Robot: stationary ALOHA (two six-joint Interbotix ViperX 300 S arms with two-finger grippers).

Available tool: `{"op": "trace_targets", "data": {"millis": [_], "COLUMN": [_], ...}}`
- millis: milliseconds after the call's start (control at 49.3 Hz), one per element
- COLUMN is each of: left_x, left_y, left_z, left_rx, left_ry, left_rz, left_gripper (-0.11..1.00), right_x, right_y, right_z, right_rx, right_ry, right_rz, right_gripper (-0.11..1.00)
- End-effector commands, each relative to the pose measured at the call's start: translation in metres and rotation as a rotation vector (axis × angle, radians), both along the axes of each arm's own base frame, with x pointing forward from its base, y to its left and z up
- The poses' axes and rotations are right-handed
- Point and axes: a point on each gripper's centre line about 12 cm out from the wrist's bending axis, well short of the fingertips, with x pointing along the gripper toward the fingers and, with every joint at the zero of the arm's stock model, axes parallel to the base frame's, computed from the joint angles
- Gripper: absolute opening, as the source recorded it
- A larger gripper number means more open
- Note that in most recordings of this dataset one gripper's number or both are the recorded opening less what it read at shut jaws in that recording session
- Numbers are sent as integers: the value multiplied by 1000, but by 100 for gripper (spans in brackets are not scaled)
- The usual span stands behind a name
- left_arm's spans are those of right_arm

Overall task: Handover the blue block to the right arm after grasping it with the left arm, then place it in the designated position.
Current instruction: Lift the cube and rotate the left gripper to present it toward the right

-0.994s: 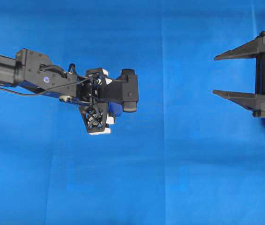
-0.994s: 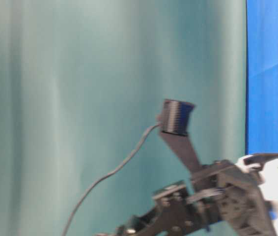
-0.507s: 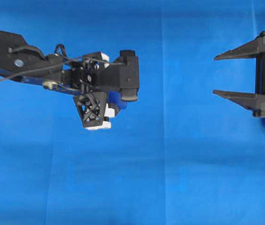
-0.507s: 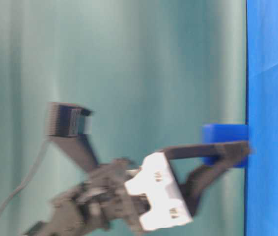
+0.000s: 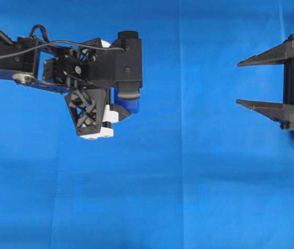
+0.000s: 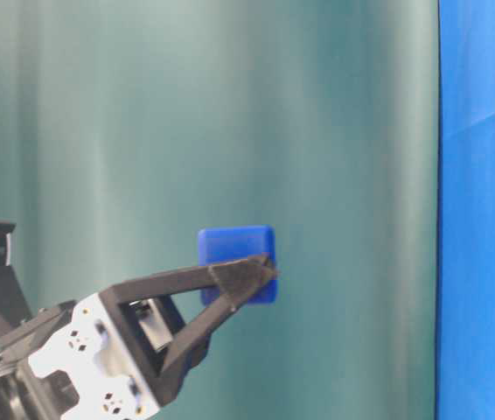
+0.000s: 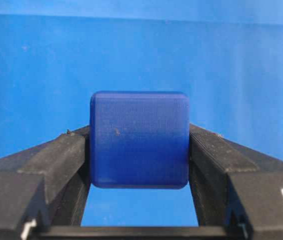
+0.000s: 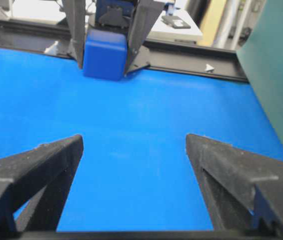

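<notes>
- The left hand is clamped on the blue block; the block sits between its fingertips, lifted clear of the blue counter.
- The block looks like a stiff, light plastic cube with smooth faces, so I judge it may slip a little.
- The right hand stands wide apart and empty, well away; the block is straight ahead of it.
- It should take the two free faces.

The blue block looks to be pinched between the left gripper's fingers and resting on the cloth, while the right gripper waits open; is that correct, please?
Not quite: the blue block is lifted clear of the cloth, as the table-level view shows. It is indeed pinched in the left gripper, and the right gripper waits open.
</notes>
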Motion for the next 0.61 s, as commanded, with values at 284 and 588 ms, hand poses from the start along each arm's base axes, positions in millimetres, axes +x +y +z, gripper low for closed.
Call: {"op": "trace_targets", "data": {"millis": [284, 588], "left_x": [-14, -14], "left_y": [0, 0], "left_z": [40, 39], "left_rx": [-1, -1], "left_ry": [-104, -106], "left_rz": [1, 1], "left_gripper": [49, 49], "right_x": [3, 3], "right_y": [-1, -1], "right_z": [12, 12], "right_rx": [0, 0], "right_ry": [-29, -31], "right_rz": [-2, -2], "right_gripper": [98, 98]}}
